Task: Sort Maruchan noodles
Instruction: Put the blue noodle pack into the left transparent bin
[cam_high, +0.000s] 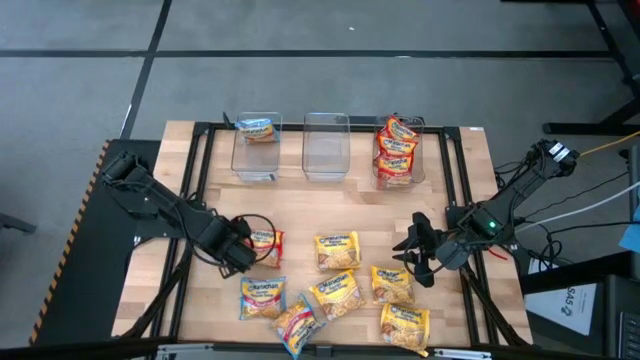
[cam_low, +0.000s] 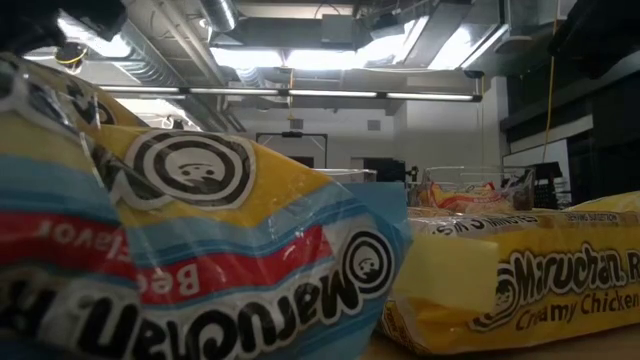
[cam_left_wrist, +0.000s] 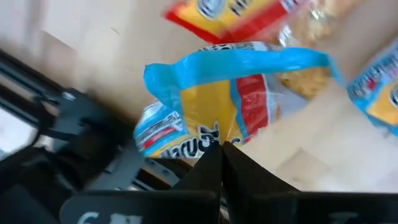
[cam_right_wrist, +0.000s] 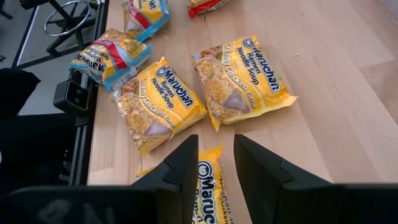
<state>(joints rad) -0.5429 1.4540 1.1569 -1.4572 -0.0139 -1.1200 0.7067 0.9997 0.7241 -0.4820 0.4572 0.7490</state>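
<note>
**Left tool has a blue packet pinched; lift clean before carrying**

The left tool (cam_high: 243, 250) sits at about 8 o'clock on the desk (cam_high: 300, 215), its fingers clenched on the edge of a blue-trimmed noodle packet (cam_left_wrist: 230, 99). In the left wrist view the two dark fingers meet on the wrapper's seam, with only a thin fold of plastic caught between them. That looks like a shallow hold, so the lift should be slow and straight up, watching for the wrapper sliding out.

Three clear bins stand along the 12 o'clock edge. The left bin (cam_high: 256, 152) already holds one blue packet (cam_high: 256, 127), the middle bin (cam_high: 326, 150) shows nothing inside, and the right bin (cam_high: 399, 155) carries a stack of red packets (cam_high: 397, 150). Judging by colour, the left bin is the sensible target, roughly between 12 and 1 o'clock from the tool.

A red-trimmed packet (cam_high: 271, 246) lies touching or just beside the grasped one, so raise well clear before swinging, or it may drag along.

The right tool (cam_high: 417, 255) hovers at about 4 o'clock, fingers parted and grasping nothing, just above a yellow packet (cam_right_wrist: 208, 180). Two more yellow packets (cam_right_wrist: 242, 78) lie beside each other ahead of it. Others remain loose across the 6 o'clock stretch, including another blue one (cam_high: 262, 297). Keep the right arm low and still while the left crosses toward the bins.
</note>
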